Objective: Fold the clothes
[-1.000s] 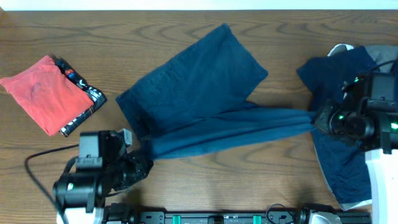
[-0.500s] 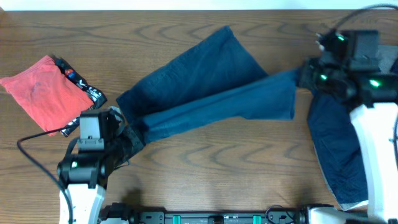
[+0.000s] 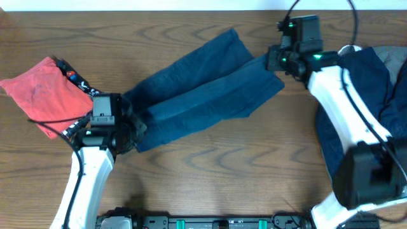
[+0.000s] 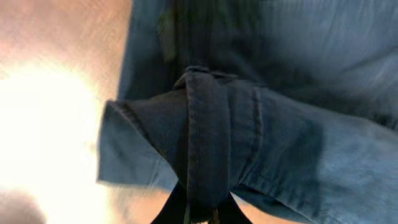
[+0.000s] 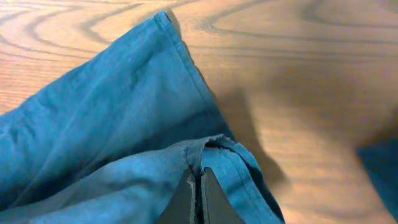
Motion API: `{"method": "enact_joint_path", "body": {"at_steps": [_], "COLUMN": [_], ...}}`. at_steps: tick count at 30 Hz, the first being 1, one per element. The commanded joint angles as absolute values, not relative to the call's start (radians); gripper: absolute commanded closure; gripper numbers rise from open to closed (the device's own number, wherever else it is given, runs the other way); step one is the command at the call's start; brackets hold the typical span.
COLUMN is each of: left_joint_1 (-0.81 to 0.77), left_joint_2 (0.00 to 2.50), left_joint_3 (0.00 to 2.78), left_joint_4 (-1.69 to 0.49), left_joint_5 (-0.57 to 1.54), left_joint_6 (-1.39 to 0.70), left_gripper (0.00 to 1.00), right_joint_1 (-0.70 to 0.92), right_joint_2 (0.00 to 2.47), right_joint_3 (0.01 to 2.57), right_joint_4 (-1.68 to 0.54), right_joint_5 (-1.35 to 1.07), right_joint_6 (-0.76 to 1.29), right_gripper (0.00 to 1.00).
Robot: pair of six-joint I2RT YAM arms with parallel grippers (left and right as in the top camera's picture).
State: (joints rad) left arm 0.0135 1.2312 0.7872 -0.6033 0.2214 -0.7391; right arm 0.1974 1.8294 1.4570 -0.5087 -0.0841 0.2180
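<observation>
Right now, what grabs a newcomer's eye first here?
The navy shorts lie stretched diagonally across the middle, pinched at both ends: the left gripper holds the lower-left fold and the right gripper the upper-right hem. After that, the red piece at the far left and a dark pile at the right edge.

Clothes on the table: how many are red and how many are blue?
Red: 1, the red piece.
Blue: 2, the blue shorts and a navy heap, which may hide more.
Total: 3 that I can tell apart.
</observation>
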Motion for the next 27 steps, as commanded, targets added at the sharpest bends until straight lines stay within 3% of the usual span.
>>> {"method": "enact_joint_path", "body": {"at_steps": [1, 10, 13, 14, 15, 17, 19, 22, 25, 27], "left_joint_1": [0.021, 0.023, 0.058, 0.083, 0.111, 0.155, 0.189, 0.208, 0.201, 0.194], "left_joint_2": [1.289, 1.477, 1.527, 1.537, 1.544, 1.55, 1.547, 1.548, 1.548, 1.548], "left_joint_3": [0.799, 0.799, 0.799, 0.799, 0.799, 0.799, 0.799, 0.799, 0.798, 0.797], "left_joint_4": [-0.543, -0.313, -0.2, -0.175, -0.153, -0.102, -0.08, -0.116, -0.193, -0.236], "left_joint_5": [0.182, 0.179, 0.155, 0.156, 0.164, 0.219, 0.305, 0.406, 0.415, 0.415], "left_joint_6": [-0.765, -0.765, -0.805, -0.858, -0.927, -0.989, -0.98, -0.934, -0.888, -0.883], "left_gripper": [0.94, 0.93, 0.79, 0.75, 0.62, 0.54, 0.51, 0.51, 0.51, 0.5], "right_joint_1": [0.234, 0.298, 0.302, 0.297, 0.288, 0.27, 0.251, 0.231, 0.219, 0.219], "right_joint_2": [1.894, 2.036, 2.079, 2.082, 2.083, 2.083, 2.082, 2.082, 2.083, 2.089], "right_joint_3": [1.478, 1.478, 1.478, 1.478, 1.478, 1.478, 1.478, 1.478, 1.477, 1.477], "right_joint_4": [-0.454, -0.084, 0.086, 0.103, 0.096, 0.073, 0.024, -0.101, -0.225, -0.273], "right_joint_5": [-0.06, -0.059, -0.033, 0.013, 0.077, 0.095, 0.049, -0.03, -0.062, -0.097], "right_joint_6": [0.208, 0.26, 0.303, 0.337, 0.402, 0.445, 0.444, 0.43, 0.424, 0.373], "right_gripper": [0.99, 0.96, 0.65, 0.63, 0.58, 0.3, 0.31, 0.42, 0.47, 0.55]}}
